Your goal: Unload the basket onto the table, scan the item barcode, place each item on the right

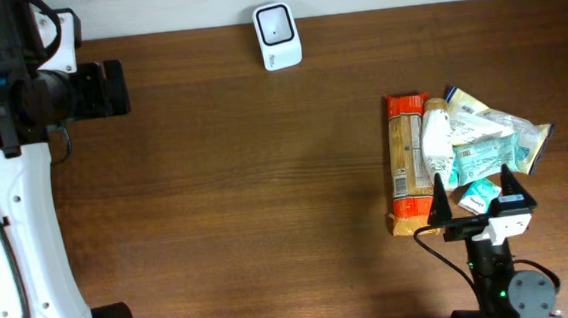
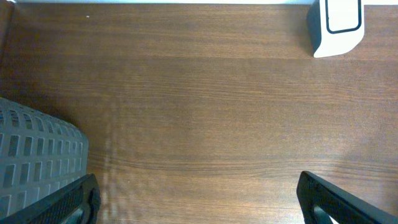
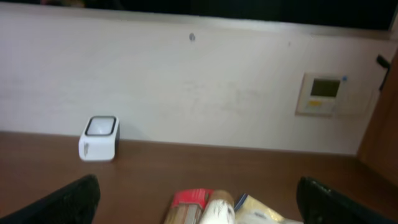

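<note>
Currently the right gripper (image 1: 473,188) stands fully released, jaws wide apart, and it grasps nothing. It sits at the near end of a pile of goods on the right half of the table (image 1: 246,182).

Item positions:
- The pasta packet (image 1: 406,165) is the leftmost item in the pile. Its long axis runs from the near edge of the table toward the far edge, with the red end pointing to the far wall.
- The white tube (image 1: 436,140) lies along the right side of the packet, roughly parallel to it, and touches it.
- The pouches (image 1: 493,134) lie at an angle to the right of the tube, overlapping one another.
- The small teal box (image 1: 477,198) lies at the near end of the pile.

Position relative to the claw: seen from overhead, the small teal box falls between the two fingers, and the left-hand finger lines up with the near right corner of the pasta packet. There is no contact.

The scanner (image 1: 277,36) stands at the far edge of the table, well apart from the pile, and the right wrist view shows it to the far left.

The left gripper (image 1: 117,87) is also released and empty, over bare table at the far left. A grey mesh surface (image 2: 31,168) shows beside it.
</note>
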Robot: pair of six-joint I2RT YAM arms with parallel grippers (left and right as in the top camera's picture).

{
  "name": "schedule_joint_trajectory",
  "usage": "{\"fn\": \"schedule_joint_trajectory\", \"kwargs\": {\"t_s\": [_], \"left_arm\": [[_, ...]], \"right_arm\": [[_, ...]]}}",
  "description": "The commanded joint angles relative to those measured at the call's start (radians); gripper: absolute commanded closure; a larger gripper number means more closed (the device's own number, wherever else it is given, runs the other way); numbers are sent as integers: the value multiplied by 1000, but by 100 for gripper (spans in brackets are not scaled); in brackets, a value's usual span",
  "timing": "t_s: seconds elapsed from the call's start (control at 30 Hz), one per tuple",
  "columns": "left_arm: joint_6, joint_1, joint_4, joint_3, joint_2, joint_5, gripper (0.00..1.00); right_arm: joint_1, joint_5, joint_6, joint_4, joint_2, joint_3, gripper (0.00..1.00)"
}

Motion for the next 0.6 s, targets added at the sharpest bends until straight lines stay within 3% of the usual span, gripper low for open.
{"fn": "schedule_joint_trajectory", "kwargs": {"t_s": [0.0,0.13,0.57], "left_arm": [[12,1,0,10,-8,-2,1],[12,1,1,10,-8,-2,1],[12,1,0,10,-8,-2,1]], "right_arm": [[-7,-13,4,25,-13,-81,1],[-5,-40,4,-102,-13,-101,1],[-7,-50,4,-105,-12,-101,1]]}}
